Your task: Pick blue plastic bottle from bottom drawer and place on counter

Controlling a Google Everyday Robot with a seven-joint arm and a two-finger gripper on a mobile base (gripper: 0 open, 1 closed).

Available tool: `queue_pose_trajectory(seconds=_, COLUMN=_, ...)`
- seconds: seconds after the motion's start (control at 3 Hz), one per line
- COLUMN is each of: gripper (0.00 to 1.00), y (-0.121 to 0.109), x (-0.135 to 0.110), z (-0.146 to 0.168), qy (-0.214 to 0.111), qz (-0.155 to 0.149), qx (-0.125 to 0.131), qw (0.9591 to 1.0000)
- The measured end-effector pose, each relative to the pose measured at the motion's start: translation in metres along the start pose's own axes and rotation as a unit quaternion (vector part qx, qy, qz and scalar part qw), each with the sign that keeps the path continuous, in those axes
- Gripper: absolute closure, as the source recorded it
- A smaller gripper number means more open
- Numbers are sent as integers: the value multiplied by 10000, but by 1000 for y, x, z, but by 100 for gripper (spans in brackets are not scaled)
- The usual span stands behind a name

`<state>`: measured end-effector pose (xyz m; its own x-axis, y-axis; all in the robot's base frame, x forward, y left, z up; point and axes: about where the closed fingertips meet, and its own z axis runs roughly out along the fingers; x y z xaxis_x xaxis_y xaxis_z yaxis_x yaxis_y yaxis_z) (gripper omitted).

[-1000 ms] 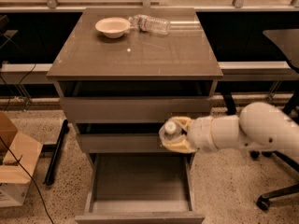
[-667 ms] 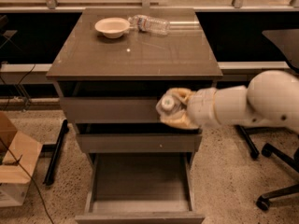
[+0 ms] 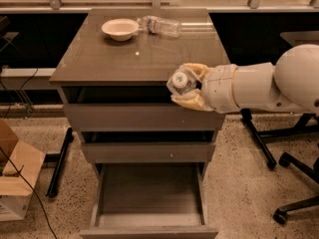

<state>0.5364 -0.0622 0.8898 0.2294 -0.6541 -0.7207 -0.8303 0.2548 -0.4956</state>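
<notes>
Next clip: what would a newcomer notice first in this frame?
A big white arm reaches in from the right, its gripper shut on the blue plastic bottle at the front right edge of the counter. Below, the bottom drawer stands pulled open, and a bowl and a clear water bottle sit at the counter's back.

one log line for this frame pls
gripper: shut on blue plastic bottle | position: at counter front edge | bottom drawer: open | place: not yet done
</notes>
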Motion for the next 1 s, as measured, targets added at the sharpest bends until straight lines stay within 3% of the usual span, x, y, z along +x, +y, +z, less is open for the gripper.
queue_pose_trajectory(seconds=0.33, gripper=100, y=-13, x=-1, z=4, qy=176, qz=-141, qx=88, qw=9997)
queue_pose_trajectory(seconds=1.0, gripper=100, y=-70, x=-5, z=23, qy=638, qz=-797, qx=283, qw=9944)
